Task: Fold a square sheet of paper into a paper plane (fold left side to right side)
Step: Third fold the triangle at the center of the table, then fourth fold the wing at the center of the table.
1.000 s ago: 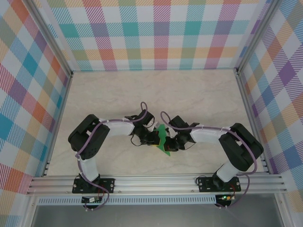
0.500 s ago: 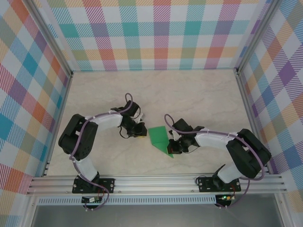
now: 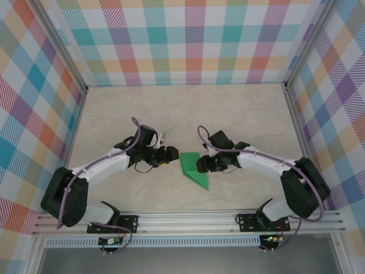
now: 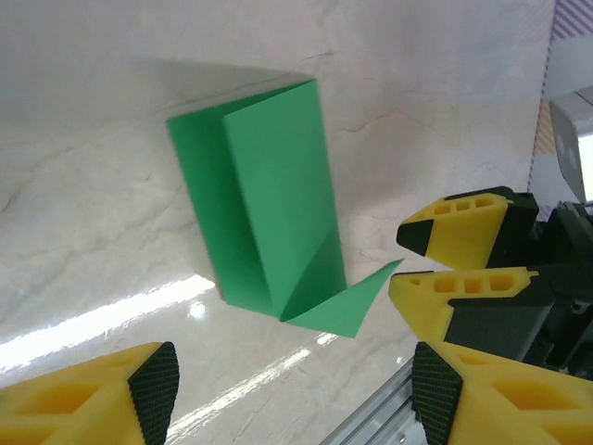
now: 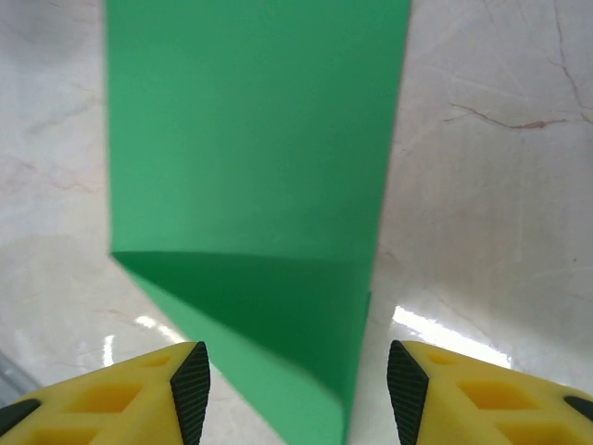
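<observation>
The square sheet of paper is folded into a slim green paper plane [image 3: 193, 168] that lies on the marble table, nose toward the near right. In the left wrist view the paper plane [image 4: 269, 213] rests free with one wing flap lifted. My left gripper [image 3: 171, 155] is open just left of it, and nothing sits between its fingers [image 4: 153, 380]. My right gripper [image 3: 201, 164] is open at the plane's right edge. In the right wrist view the paper plane [image 5: 250, 167] reaches down between the spread fingers [image 5: 190, 385], which do not pinch it.
Aluminium rails [image 3: 188, 220] run along the near edge, close below the plane's nose. Plaid walls [image 3: 188, 40] enclose the table on three sides. Bare marble [image 3: 188, 114] stretches behind the grippers. In the left wrist view the right gripper's yellow fingers [image 4: 463, 255] sit beside the nose.
Both grippers were shut together on the plane a second ago. They have opened and drawn apart, the left arm swinging out leftward, and the plane now lies released on the table.
</observation>
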